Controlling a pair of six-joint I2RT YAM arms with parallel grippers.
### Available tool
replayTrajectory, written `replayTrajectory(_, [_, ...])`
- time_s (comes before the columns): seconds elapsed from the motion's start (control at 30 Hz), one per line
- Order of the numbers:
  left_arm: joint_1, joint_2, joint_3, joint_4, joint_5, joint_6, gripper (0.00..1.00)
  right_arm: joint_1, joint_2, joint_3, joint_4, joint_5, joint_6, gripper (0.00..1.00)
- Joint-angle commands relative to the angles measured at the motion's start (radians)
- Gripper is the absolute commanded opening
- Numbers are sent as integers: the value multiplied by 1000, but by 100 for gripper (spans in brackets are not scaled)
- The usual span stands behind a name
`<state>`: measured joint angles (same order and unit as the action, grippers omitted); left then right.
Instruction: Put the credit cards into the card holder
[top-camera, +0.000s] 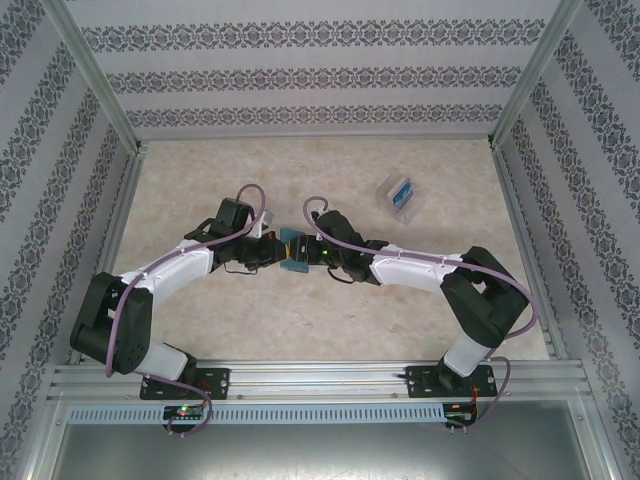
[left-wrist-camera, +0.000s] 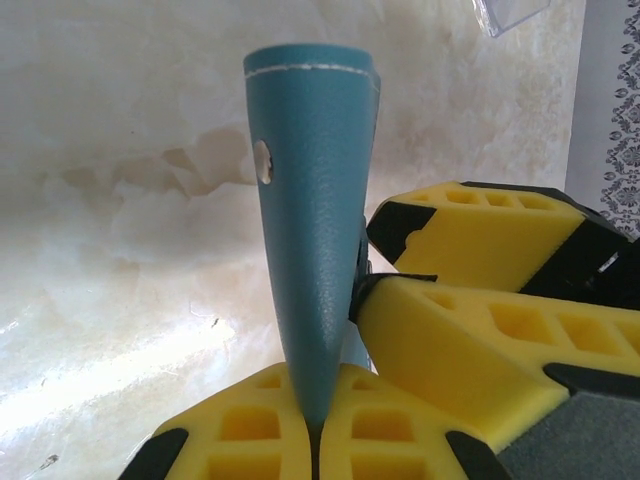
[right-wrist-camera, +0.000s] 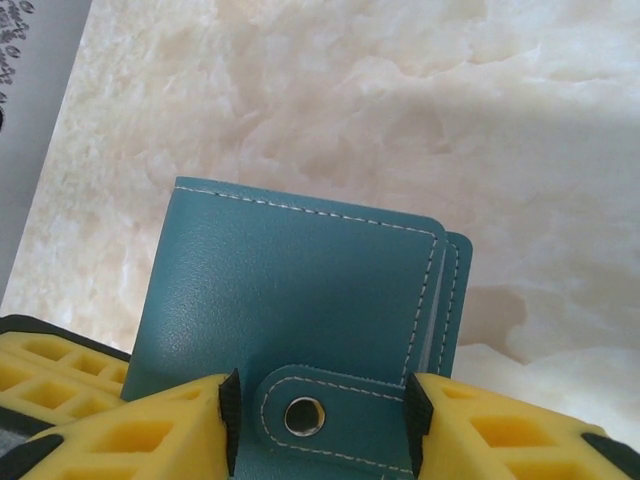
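Note:
The teal card holder (left-wrist-camera: 315, 200) hangs edge-up above the table, and my left gripper (left-wrist-camera: 312, 405) is shut on its lower edge. My right gripper (right-wrist-camera: 320, 415) stands open astride the holder's snap strap (right-wrist-camera: 330, 415), with a thin gap at the left pad. The holder's stitched flat face (right-wrist-camera: 300, 290) is towards the right wrist camera. From above, both grippers meet at the holder (top-camera: 295, 266) in mid-table. The right arm's yellow fingers (left-wrist-camera: 500, 340) press close beside the holder in the left wrist view. A blue credit card (top-camera: 401, 193) stands in a clear stand at the back right.
The clear plastic stand (top-camera: 397, 190) sits on the marble-patterned table (top-camera: 250, 180), well away from both arms. Patterned walls with metal posts close in the left, back and right. A metal rail (top-camera: 320, 380) runs along the near edge.

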<state>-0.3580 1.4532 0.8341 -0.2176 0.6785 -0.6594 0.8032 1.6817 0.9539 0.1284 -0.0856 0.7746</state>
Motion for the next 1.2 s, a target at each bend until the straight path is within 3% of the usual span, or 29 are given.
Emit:
replayTrajectory(0.0, [-18,-31,11,45,101,-11,0,17,23,12,-61,80,0,43])
replayTrajectory(0.37, [-19,-11,16,-56,-45,47,0,12,-61,-29,-130,169,-18,9])
replayTrajectory(0.47, [-18,-10,0,-35,-29,36,0,-11,-80,-42,-152,155,-6,1])
replayTrajectory(0.87, [-19,43,-12,-22,-39,54,0,-54,-143,-119,-163,163,-17,0])
replayTrajectory(0.9, [-18,57,-19,-2,-25,54,13,-58,-150,-126,-157,151,-13,0])
replayTrajectory(0.97, [-19,96,-16,7,-23,68,49,-59,-164,-145,-144,144,-17,0])
replayTrajectory(1.07, [-18,139,2,-33,-53,101,62,-60,-179,-152,-146,129,-33,0])
replayTrajectory(1.17, [-19,138,-32,39,-60,82,81,-58,-207,-153,-145,84,-49,0])
